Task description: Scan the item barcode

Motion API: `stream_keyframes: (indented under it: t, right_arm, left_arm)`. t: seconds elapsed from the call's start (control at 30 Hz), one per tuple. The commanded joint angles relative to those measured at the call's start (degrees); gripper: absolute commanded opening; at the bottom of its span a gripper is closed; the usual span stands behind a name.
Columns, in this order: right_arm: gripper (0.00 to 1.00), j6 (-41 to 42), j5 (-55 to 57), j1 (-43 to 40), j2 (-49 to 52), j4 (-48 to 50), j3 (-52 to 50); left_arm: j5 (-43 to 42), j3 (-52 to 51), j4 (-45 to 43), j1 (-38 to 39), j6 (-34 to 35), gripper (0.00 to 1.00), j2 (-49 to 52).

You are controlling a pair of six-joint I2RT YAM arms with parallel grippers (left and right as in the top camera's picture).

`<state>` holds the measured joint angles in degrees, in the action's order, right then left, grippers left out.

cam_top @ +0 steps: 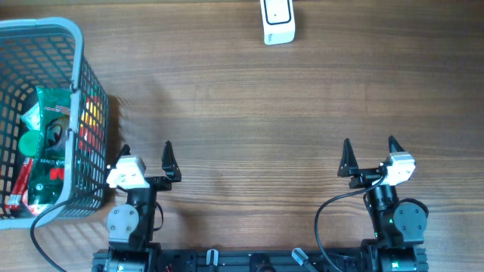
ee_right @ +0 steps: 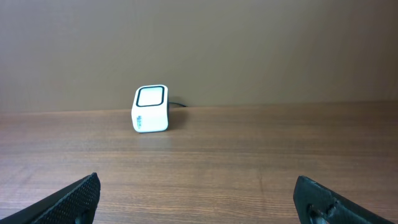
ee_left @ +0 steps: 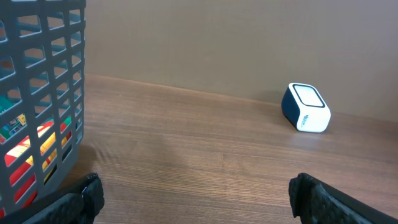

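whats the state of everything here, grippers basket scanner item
left gripper: open, empty, beside the basket
right gripper: open, empty
green packet: lying in the basket, not picked up yet
basket: upright, packet inside
scanner: standing at the far side, nothing held up to it

One basket [cam_top: 79, 45], one scanner [cam_top: 277, 21]. Two grippers on show: the left gripper [cam_top: 146, 148] and the right gripper [cam_top: 370, 143]. Packets [cam_top: 53, 113] in the basket: several, overlapping, no sure count.
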<state>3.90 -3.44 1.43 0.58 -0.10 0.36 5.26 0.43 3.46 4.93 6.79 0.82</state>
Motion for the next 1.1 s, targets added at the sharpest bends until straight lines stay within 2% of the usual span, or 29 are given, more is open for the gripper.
stream_keyframes:
  t: [0.0,0.4,0.53,0.8,0.93,1.07]
  right_arm:
    - [1.00,1.0,-0.9,-0.2,0.2,0.2,-0.1]
    - [1.00,1.0,-0.9,-0.2,0.2,0.2,-0.1]
    - [1.00,1.0,-0.9,-0.2,0.2,0.2,-0.1]
    - [1.00,1.0,-0.9,-0.2,0.2,0.2,-0.1]
    - [1.00,1.0,-0.9,-0.2,0.2,0.2,-0.1]
    - [1.00,1.0,-0.9,-0.2,0.2,0.2,-0.1]
  left_arm:
    - [1.2,-0.1,0.1,0.1,0.7,1.00,0.1]
    - [2.4,-0.1,0.0,0.0,0.9,1.00,3.1]
    - [-0.4,-0.1,0.0,0.1,1.4,1.00,8.4]
    - [-1.2,-0.1,-2.1,0.1,1.4,1.00,8.8]
    - [-3.2,-0.1,-4.7,0.1,9.0,1.00,8.8]
    - [-9.2,-0.1,-10.3,0.1,9.0,1.00,8.8]
